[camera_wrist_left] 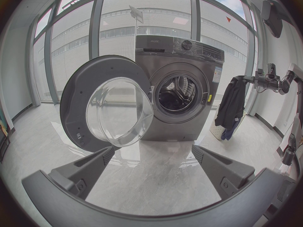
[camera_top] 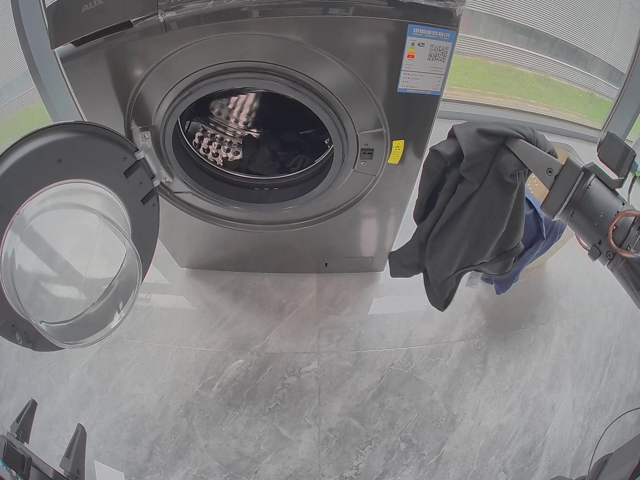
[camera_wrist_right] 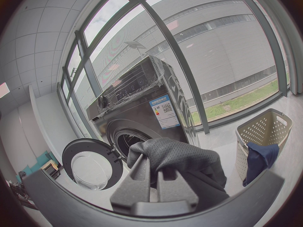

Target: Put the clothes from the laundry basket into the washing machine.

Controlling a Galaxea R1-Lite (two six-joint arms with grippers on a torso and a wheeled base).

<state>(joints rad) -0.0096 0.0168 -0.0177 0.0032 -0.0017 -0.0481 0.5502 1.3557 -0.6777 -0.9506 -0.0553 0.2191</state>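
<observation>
Dark grey cloth, the garment hangs in the air just to the right of the washing machine, its top bunched and its loose end trailing down toward the floor without resting on it. The right end effector is clamped on the garment's upper fold, with the fingers drawn narrow around the fabric. Behind and below the hanging cloth, a blue garment is draped over the rim of the pale perforated laundry basket, which stands on the floor beside the machine's right side, near the window.

The machine's round door is swung fully open to the left, its clear bowl facing outward. Inside the drum, dark clothes already lie toward the bottom and right.

The left end effector sits low at the near left, well apart from the machine and the clothes. Its fingers are spread wide with nothing between them, and they point toward the open door and the grey marbled floor.
</observation>
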